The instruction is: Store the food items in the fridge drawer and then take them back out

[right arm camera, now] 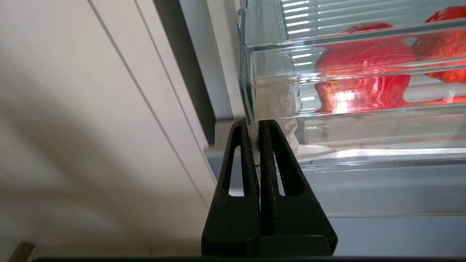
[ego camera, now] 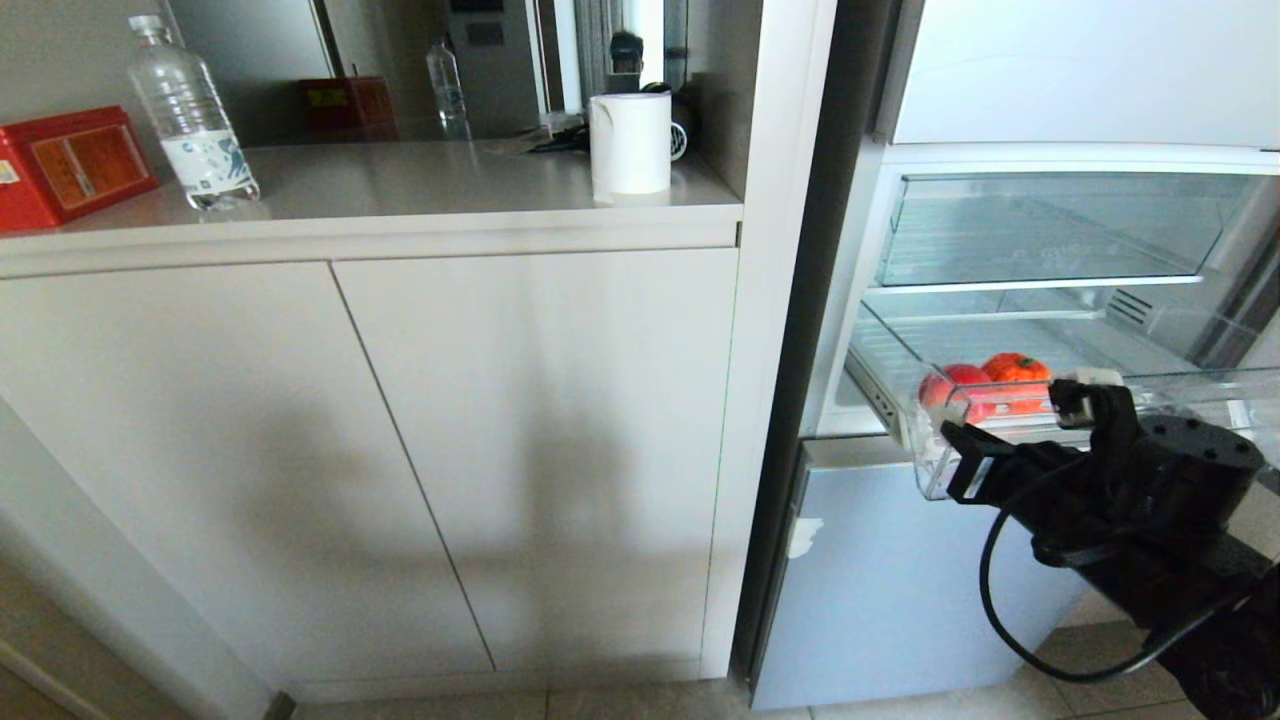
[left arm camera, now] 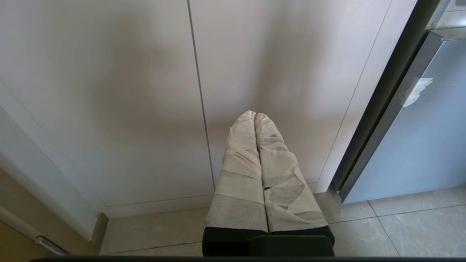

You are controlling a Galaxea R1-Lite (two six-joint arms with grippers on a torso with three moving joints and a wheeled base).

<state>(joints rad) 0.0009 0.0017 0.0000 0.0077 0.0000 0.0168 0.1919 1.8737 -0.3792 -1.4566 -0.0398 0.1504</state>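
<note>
The fridge drawer (ego camera: 925,455) stands pulled out of the open fridge. It is clear plastic, and two food items lie inside it: a red one (ego camera: 955,392) and an orange-red one (ego camera: 1018,378). My right gripper (ego camera: 958,462) reaches in from the lower right and is shut on the drawer's front left corner. In the right wrist view the black fingers (right arm camera: 271,145) pinch the upright left edge of the drawer (right arm camera: 276,83), with the red item (right arm camera: 364,72) and the orange-red item (right arm camera: 444,47) behind its wall. My left gripper (left arm camera: 255,115), its fingers wrapped in tape, hangs shut and empty before the cabinet doors.
A taller clear drawer (ego camera: 1040,230) sits above the pulled-out one. Below is the blue-grey lower fridge door (ego camera: 900,580). Left of the fridge, cabinet doors (ego camera: 530,450) carry a counter with a water bottle (ego camera: 190,115), a red box (ego camera: 70,165) and a white jug (ego camera: 630,145).
</note>
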